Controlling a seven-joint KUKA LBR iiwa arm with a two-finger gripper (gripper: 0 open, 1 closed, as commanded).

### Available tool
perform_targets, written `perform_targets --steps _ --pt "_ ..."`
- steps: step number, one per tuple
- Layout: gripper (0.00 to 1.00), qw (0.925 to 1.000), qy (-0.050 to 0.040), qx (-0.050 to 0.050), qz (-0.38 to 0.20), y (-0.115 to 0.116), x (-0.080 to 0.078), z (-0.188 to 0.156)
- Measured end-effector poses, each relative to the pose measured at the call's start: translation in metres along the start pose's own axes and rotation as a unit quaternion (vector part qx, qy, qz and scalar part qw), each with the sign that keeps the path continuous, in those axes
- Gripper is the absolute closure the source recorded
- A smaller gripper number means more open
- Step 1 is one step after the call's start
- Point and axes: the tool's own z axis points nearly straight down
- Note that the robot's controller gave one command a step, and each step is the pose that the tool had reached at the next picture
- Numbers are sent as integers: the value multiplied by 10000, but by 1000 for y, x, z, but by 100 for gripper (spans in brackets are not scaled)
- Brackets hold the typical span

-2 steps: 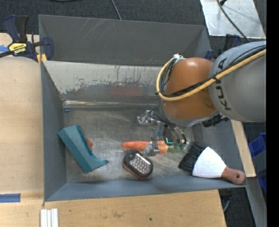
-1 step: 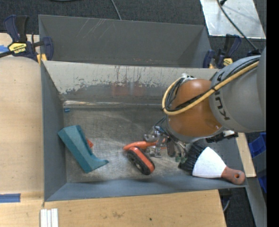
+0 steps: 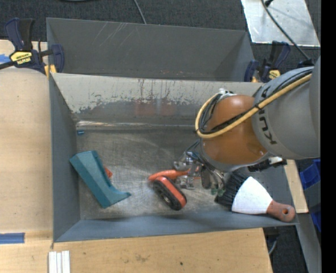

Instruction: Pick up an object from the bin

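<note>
The grey metal bin [image 3: 65, 152] holds a teal wedge [image 3: 94, 178] at lower left, an orange-and-black toy car [image 3: 169, 191] at lower centre and a white, black-bristled brush [image 3: 250, 198] at lower right. The gripper [image 3: 192, 169] hangs beside the car's orange upper end; whether it is clenched or released cannot be told.

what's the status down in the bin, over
Gripper low in the bin, front middle. Orange-and-black wheeled piece right beside it, not seen held. White brush close at view right, teal wedge far at view left.
</note>
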Motion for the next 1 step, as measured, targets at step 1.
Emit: perform_targets --steps 1 --pt "100 9977 193 -5 -653 22 -3 -193"
